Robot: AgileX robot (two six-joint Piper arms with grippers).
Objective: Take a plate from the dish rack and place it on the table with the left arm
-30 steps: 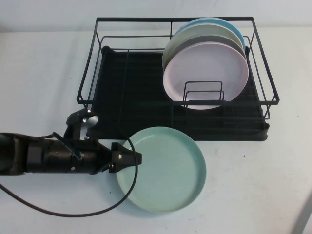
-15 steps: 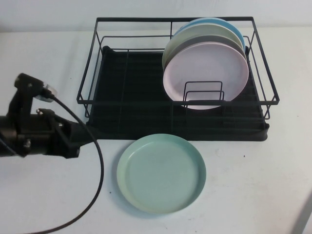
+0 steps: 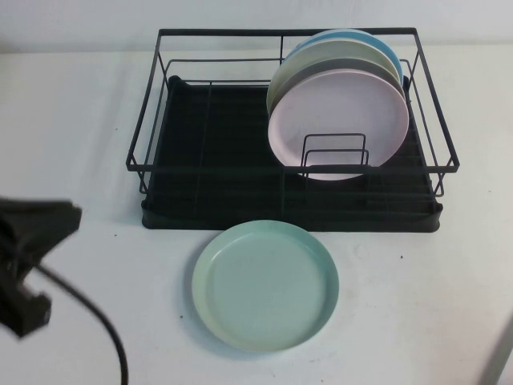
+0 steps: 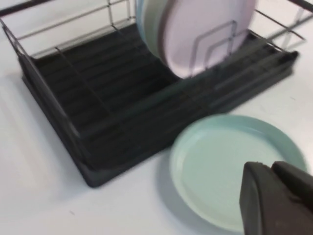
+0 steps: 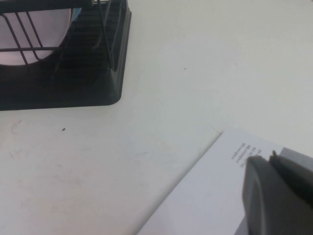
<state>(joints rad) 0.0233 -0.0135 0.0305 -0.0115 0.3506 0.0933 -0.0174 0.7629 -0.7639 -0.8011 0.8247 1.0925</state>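
The plate [image 3: 265,285] lay flat on the table [image 3: 417,297], rim up, just in front of the dish rack [image 3: 290,128] and clear of its tray base. No part of me touched it. In the rack, toward its right end, a pale pink plate [image 3: 340,122] stood on edge at the front of a row, with a sky-blue plate [image 3: 377,42] at the back. My left gripper [image 4: 276,196] was clenched on nothing; it was high above the table, well left of the plate. My left arm [image 3: 28,261] sat at about nine o'clock from the plate, well apart, at the table's left edge. My right gripper [image 5: 276,193] hung over a white printed sheet [image 5: 215,196], off the rack's corner, fingers together and holding nothing.
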